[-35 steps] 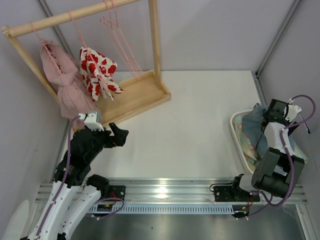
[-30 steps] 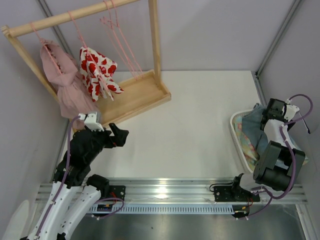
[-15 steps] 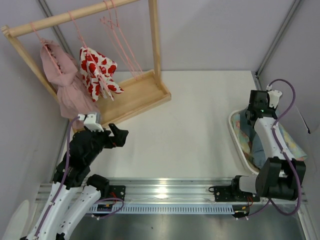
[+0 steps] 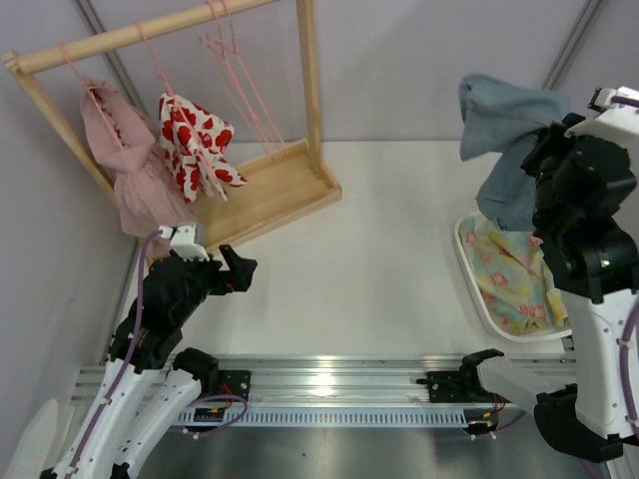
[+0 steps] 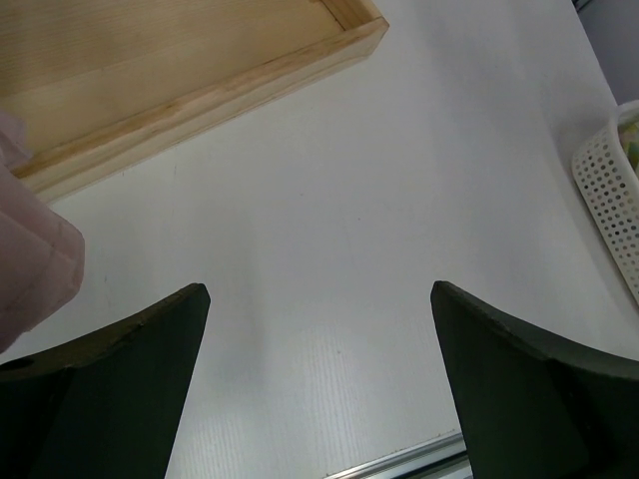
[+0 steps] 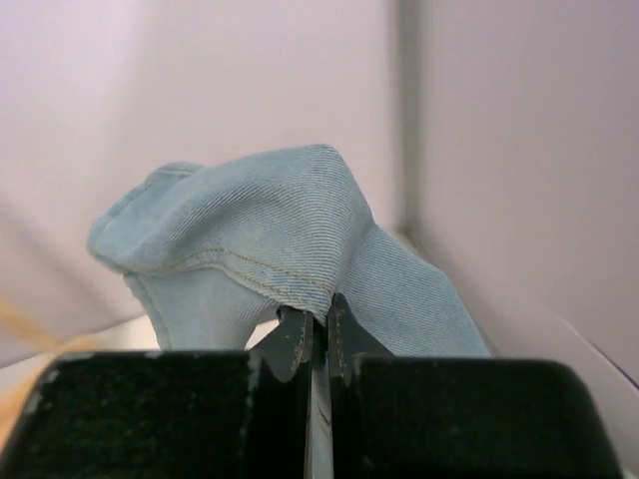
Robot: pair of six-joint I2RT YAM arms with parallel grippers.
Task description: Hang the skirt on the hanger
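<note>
Right of the hung clothes we see the hanger (image 4: 226, 46) hanging bare on the wooden rack (image 4: 150, 32). Our left hand (image 5: 319, 299) hovers released over the tabletop (image 4: 399, 230). At right, our right hand (image 6: 318, 321) clenches the skirt (image 4: 502, 120), now raised high above the basket (image 4: 467, 261) where it lay a second ago.

The right arm (image 4: 589, 230) covers the skirt's (image 4: 499, 125) right side and the basket's (image 4: 466, 261) right rim. The rack's (image 4: 308, 80) right post runs off the top edge. The empty pink hangers (image 4: 238, 80) overlap, too thin to count.
</note>
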